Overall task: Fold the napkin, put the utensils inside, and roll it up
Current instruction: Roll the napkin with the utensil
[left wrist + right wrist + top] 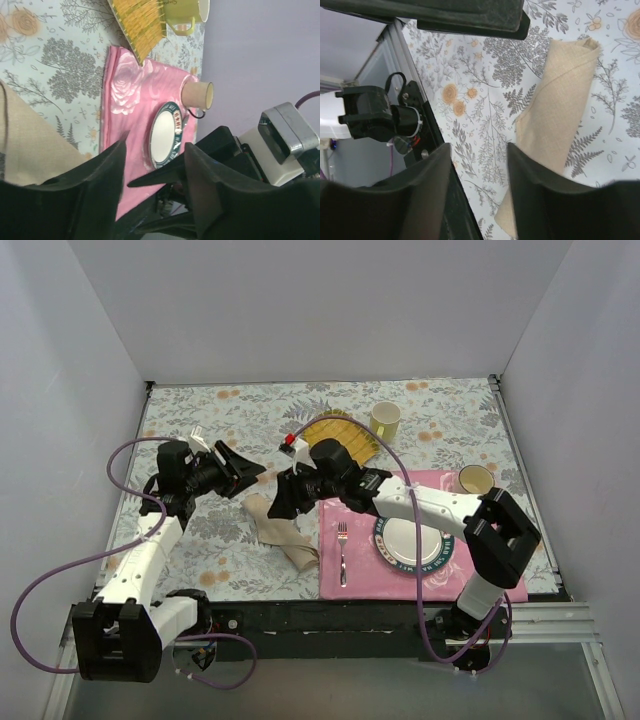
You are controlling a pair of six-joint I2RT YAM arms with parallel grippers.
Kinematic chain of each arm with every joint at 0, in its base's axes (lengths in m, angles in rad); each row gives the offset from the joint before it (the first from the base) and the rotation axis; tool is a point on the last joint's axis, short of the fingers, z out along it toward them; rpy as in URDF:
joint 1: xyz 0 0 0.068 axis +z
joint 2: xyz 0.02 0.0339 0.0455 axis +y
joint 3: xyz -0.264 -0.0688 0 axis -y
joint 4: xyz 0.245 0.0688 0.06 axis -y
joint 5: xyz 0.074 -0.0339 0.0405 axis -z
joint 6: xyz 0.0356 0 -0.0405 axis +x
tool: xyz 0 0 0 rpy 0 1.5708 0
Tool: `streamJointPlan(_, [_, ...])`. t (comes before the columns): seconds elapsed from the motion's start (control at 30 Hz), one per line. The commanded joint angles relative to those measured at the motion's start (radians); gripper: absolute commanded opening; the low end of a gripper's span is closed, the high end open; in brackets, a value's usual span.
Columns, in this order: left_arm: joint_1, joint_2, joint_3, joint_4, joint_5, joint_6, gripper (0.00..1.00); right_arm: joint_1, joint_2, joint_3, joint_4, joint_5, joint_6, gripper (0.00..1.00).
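While top view shows fork (342, 552), wrist views show left pincer (155, 146), right pincer (479, 148) spread, empty.

Left arm (150, 550) and right arm (430, 502) are both wearing white link shells between blocky black joint housings. A purple cable (70, 568) is trailing off each arm. Left gripper (155, 150) and right gripper (477, 150) are showing matte black tapered fingers. A small red tab (291, 439) is showing by the right wrist.

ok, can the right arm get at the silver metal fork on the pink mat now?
Probably yes: the silver metal fork lies uncovered on the pink rose-patterned placemat, and the right gripper hovers open close by.
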Motion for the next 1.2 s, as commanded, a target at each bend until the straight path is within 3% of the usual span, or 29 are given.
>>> streamJointPlan(0.0, [0.003, 0.014, -0.015, 0.009, -0.026, 0.004, 0.43, -0.002, -0.045, -0.086, 0.154, -0.067, 0.077, 0.48])
streamJointPlan(0.07, [0.003, 0.043, -0.036, 0.040, -0.024, -0.004, 0.30, -0.002, -0.036, -0.113, 0.171, -0.092, 0.086, 0.33])
streamJointPlan(0.17, [0.003, 0.118, -0.052, 0.070, -0.021, -0.010, 0.19, 0.000, 0.002, -0.129, 0.214, -0.130, 0.101, 0.19])
streamJointPlan(0.27, [0.004, 0.189, -0.065, 0.110, -0.014, -0.003, 0.16, 0.000, 0.034, -0.148, 0.254, -0.143, 0.098, 0.15])
streamJointPlan(0.63, [0.004, 0.355, -0.139, 0.172, -0.075, 0.060, 0.15, 0.000, 0.100, -0.297, 0.349, -0.136, 0.092, 0.11])
streamJointPlan(0.87, [0.004, 0.421, -0.102, 0.150, -0.149, 0.126, 0.16, 0.006, 0.146, -0.350, 0.397, -0.152, 0.097, 0.06])
streamJointPlan(1.17, [0.004, 0.379, 0.007, 0.037, -0.164, 0.198, 0.17, 0.009, 0.059, -0.203, 0.254, -0.158, 0.062, 0.07])
